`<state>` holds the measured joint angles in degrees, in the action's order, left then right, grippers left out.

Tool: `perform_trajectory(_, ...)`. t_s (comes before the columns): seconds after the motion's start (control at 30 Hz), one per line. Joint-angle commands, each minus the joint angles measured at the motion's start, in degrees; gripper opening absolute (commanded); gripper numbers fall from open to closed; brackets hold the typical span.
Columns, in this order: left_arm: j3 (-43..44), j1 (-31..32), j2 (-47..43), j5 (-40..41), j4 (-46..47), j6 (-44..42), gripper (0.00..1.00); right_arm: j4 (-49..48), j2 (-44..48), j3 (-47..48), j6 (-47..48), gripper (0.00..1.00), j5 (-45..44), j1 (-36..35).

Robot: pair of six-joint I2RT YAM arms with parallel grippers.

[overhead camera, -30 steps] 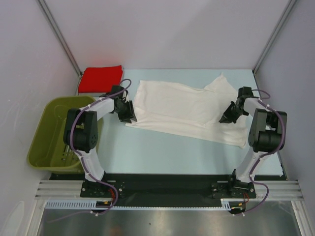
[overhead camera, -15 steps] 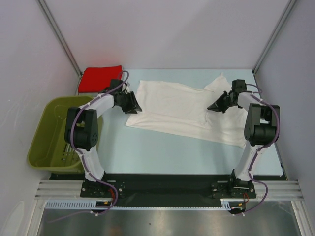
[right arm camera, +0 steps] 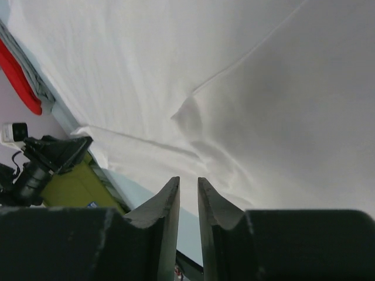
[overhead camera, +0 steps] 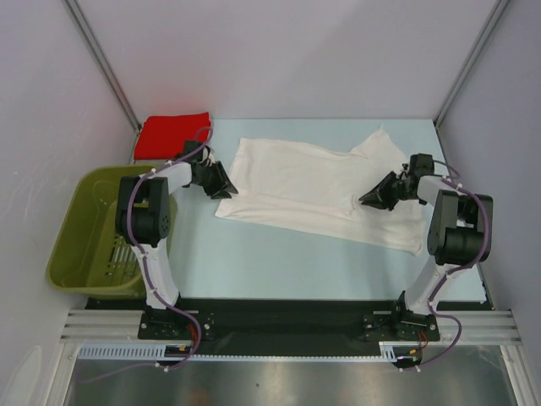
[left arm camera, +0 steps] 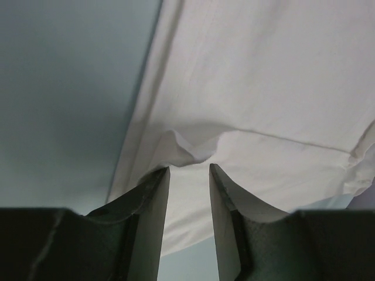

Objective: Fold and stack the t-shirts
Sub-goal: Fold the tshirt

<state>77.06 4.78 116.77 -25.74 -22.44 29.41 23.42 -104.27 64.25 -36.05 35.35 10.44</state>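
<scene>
Across the desk [overhead camera: 279, 254] the white t-shirt [overhead camera: 313, 190] lies flat, long axis running left to right, its left edge just ahead of the parted, empty left hand [overhead camera: 228, 188], the right hand [overhead camera: 365, 200] barely parted, empty, above its right half

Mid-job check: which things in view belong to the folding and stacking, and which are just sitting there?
Part of the job:
- white t-shirt, spread across the middle of the table
- red t-shirt, at the far left corner

Just lying about:
- olive-green basket, at the left side
</scene>
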Motion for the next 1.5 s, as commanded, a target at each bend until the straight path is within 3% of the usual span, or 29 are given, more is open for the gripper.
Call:
perform_trajectory(0.0, -1.1, -1.0, -0.2, 6.8, -3.2, -4.4, 0.41, -7.9, 1.7, -3.2, -1.2, 0.25, 5.9, -2.3)
perform_trajectory(0.4, -2.4, 0.2, -17.0, 7.8, -7.5, -4.6, 0.42, -18.1, -13.8, 3.4, -3.3, 0.28, 11.0, -4.4)
perform_trajectory(0.53, -3.7, 0.7, -21.9, 5.5, -5.4, -3.7, 0.46, -17.7, -16.1, 8.9, -4.3, 0.34, 11.2, -4.8)
perform_trajectory(0.7, -3.5, 0.9, -22.2, 5.7, 1.2, -1.4, 0.51, -11.8, -9.4, 11.9, -4.6, 0.54, 4.7, -3.8)
perform_trajectory(0.83, -2.3, 1.5, -18.3, 3.9, 1.2, 0.5, 0.49, -0.5, -3.6, 13.9, -0.9, 0.7, -1.9, -0.3)
perform_trajectory(0.9, -4.1, 2.6, -18.7, 5.9, -0.4, 0.1, 0.51, 4.0, 0.1, 14.0, 1.3, 0.73, -5.5, 0.8)
perform_trajectory(0.93, -5.0, 2.9, -19.1, 6.3, -1.1, -0.1, 0.54, 9.1, 1.3, 13.9, 2.4, 0.75, -7.0, 1.3)
perform_trajectory(0.97, -6.0, 3.0, -20.1, 6.7, -1.7, -0.3, 0.64, 11.4, 3.1, 13.5, 3.4, 0.79, -8.4, 1.9)
perform_trajectory(1.07, -9.7, 3.2, -24.1, 9.7, -5.5, -1.2, 0.68, 16.7, 11.0, 7.3, 6.2, 0.85, -11.8, 3.0)
perform_trajectory(1.27, -18.7, 3.2, -30.3, 16.5, -7.4, 2.0, 0.65, 23.5, 29.6, -10.0, 6.6, 0.91, -17.9, 8.9)
perform_trajectory(1.47, -22.0, 3.2, -27.5, 17.2, -3.2, 7.9, 0.65, 22.4, 31.7, -19.8, 2.4, 0.83, -23.1, 12.2)
